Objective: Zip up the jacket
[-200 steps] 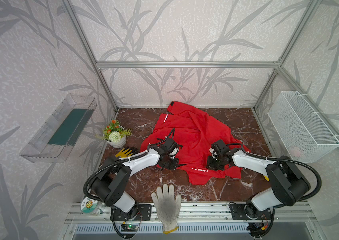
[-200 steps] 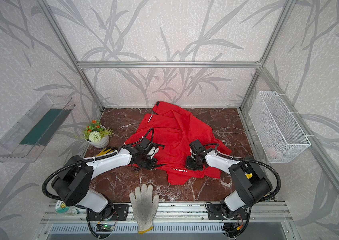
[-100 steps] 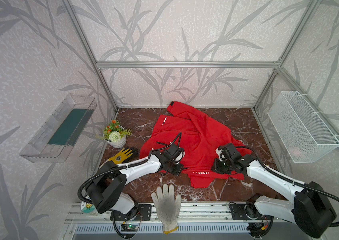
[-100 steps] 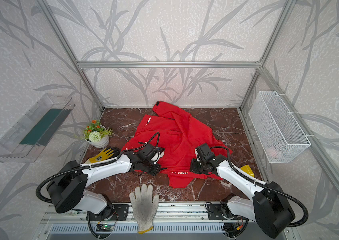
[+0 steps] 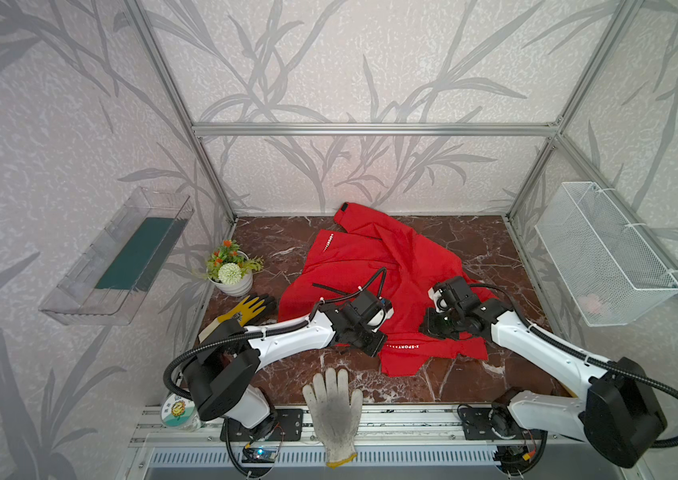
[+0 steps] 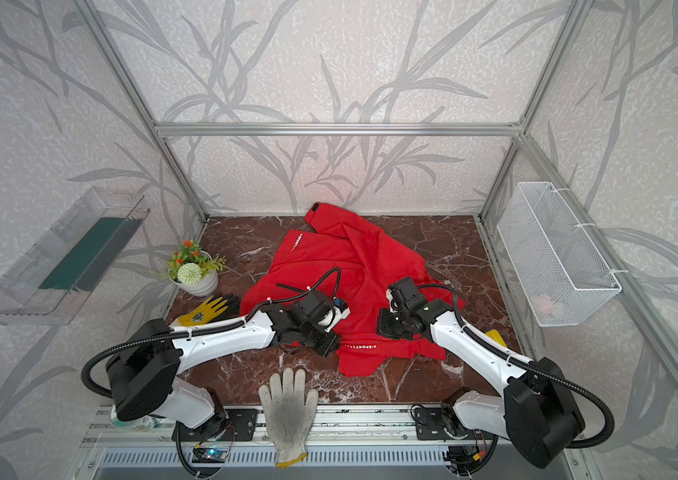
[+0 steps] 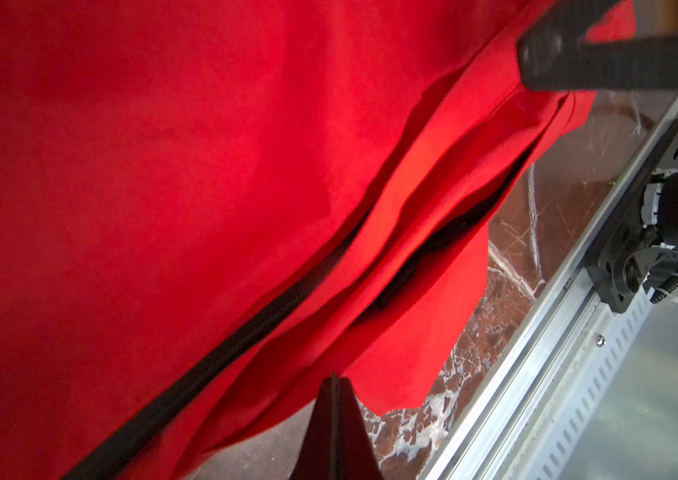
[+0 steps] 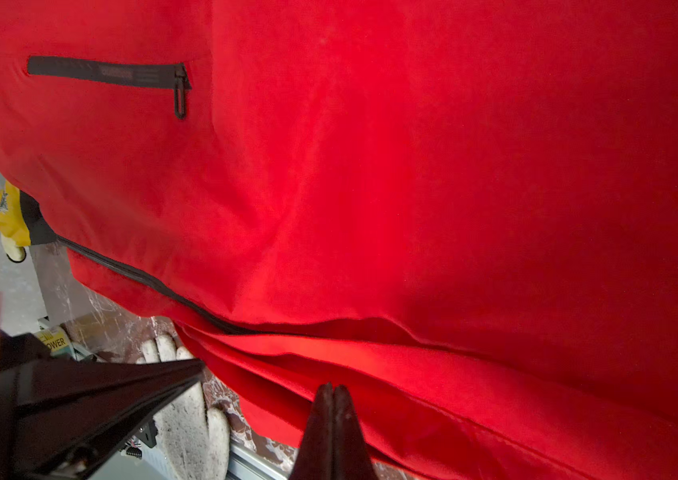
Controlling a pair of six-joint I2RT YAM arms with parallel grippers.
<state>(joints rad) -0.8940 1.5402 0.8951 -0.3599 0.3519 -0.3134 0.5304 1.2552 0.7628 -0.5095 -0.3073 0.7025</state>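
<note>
The brown marble table (image 5: 474, 249) fills the floor of the cell. The red jacket (image 5: 370, 266) lies crumpled across its middle, with 1 sleeve end reaching the far wall and the hem drawn toward the near edge. In both top views the hem runs between the 2 arms.

A white wire basket (image 5: 603, 257) hangs on the right wall. A clear tray (image 5: 121, 257) with a dark green base hangs on the left wall.

The left gripper (image 7: 334, 382) sits at the near left part of the hem. Its fingers are pressed flat together with no gap, and the red cloth appears pinched at their tips. The right gripper (image 8: 333, 390) sits at the near right part of the hem, also squeezed fully closed, with the cloth apparently caught at its tips too. In both wrist views the cloth spreads away from the fingertips.

A white glove (image 5: 333, 411) lies over the near edge of the table, between the 2 arm bases. A yellow glove (image 5: 245, 309) lies at the left, just beside the jacket. A small pot of flowers (image 5: 231, 274) stands beyond it, near the left wall.

The black front zipper (image 7: 212, 361) runs along the jacket's edge, and its 2 sides lie apart there. The black pocket zipper (image 8: 100, 72) is closed. White lettering (image 5: 401, 346) runs along the hem.
</note>
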